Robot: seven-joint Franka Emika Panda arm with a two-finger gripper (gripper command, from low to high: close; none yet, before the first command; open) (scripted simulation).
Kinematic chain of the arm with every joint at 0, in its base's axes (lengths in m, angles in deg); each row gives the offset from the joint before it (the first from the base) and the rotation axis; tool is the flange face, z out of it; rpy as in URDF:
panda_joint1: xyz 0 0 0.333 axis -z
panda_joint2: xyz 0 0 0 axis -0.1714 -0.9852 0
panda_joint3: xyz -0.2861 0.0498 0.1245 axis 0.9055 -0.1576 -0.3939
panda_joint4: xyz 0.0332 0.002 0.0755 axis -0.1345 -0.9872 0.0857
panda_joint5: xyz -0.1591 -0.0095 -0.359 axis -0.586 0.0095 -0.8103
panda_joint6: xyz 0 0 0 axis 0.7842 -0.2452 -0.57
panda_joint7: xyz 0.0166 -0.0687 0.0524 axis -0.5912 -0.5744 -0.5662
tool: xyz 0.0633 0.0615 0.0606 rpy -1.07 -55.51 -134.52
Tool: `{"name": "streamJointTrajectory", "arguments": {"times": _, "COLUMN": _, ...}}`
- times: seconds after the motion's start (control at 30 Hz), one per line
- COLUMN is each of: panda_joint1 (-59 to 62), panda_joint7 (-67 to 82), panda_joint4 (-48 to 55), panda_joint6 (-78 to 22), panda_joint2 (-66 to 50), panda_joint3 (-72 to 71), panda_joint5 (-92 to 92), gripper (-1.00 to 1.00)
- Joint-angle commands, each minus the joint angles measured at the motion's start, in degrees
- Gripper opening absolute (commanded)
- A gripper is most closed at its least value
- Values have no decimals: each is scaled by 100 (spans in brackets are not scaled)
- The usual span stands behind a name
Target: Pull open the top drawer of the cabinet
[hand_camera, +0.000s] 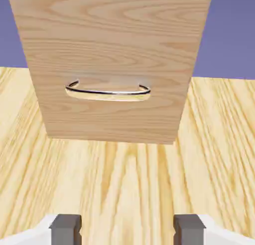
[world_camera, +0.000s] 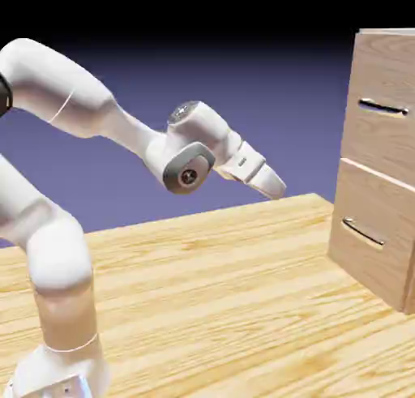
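The cabinet (world_camera: 381,169) stands at the exterior view's right, tall and light wood-grained. Its top drawer (world_camera: 387,72) carries a thin dark bar handle (world_camera: 382,107) and sits flush with the front. My gripper (world_camera: 274,184) hangs in the air well to the left of the cabinet, below the top handle's height, pointing down toward it. In the hand view the fingertips (hand_camera: 66,228) stand wide apart at the bottom edge, so the gripper (hand_camera: 127,230) is open and holds nothing. The only handle in that view is the lower drawer's (hand_camera: 108,91).
The lower drawer front (world_camera: 369,234) with its own bar handle (world_camera: 362,233) sits under the top one. The wooden table (world_camera: 211,307) stretches between the arm's base and the cabinet's foot.
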Motion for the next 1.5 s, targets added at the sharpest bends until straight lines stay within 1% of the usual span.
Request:
{"name": "streamJointTrajectory", "arguments": {"times": 0.0, "panda_joint1": 186, "panda_joint7": -28, "panda_joint4": 109, "panda_joint6": -40, "panda_joint2": 65, "panda_joint3": -136, "panda_joint5": 250, "gripper": 0}}
{"name": "streamJointTrajectory", "arguments": {"times": 1.47, "panda_joint1": 8342, "panda_joint7": -1246, "panda_joint4": 4877, "panda_joint6": -1787, "panda_joint2": 2938, "panda_joint3": -6092, "panda_joint5": 11213, "gripper": 0}}
